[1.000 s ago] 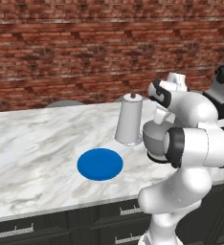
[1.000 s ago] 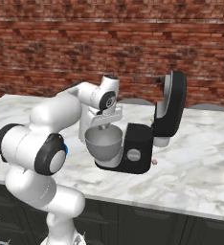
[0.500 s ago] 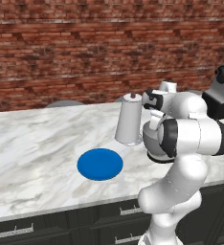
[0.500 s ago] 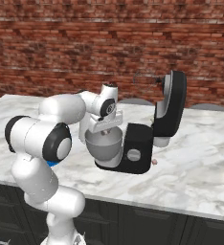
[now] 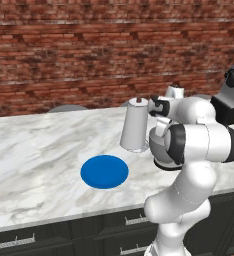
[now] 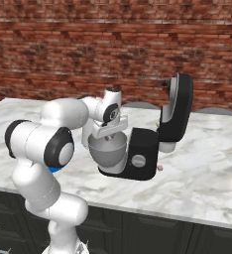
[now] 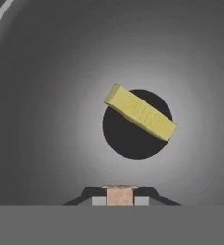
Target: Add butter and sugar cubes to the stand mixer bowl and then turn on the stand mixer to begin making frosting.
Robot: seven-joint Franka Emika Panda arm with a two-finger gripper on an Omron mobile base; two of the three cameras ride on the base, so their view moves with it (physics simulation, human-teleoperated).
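Observation:
The hand view looks straight down into the grey stand mixer bowl [image 7: 47, 95]. The butter [image 7: 140, 112], a pale-yellow stick, lies tilted across the dark spot at its bottom. My gripper [image 7: 120, 192] is shut on a small tan sugar cube [image 7: 120, 196] held between its tips. In the right base view the gripper [image 6: 108, 137] hangs just over the mouth of the bowl [image 6: 107, 153]. The bowl sits in the black stand mixer [image 6: 143, 156], whose head [image 6: 177, 111] is tilted up and back. A silver knob [image 6: 138, 160] shows on the mixer's side.
A blue round plate [image 5: 104, 171] lies on the marble counter [image 5: 34, 150], with a tall white roll [image 5: 135, 131] behind it. A small pink cube [image 6: 160, 168] rests on the counter by the mixer's base. A brick wall runs along the back.
The hand has sunk a little toward the bowl's mouth with the cube held, and the arm's elbow has swung round. Mixer, plate and roll stay put.

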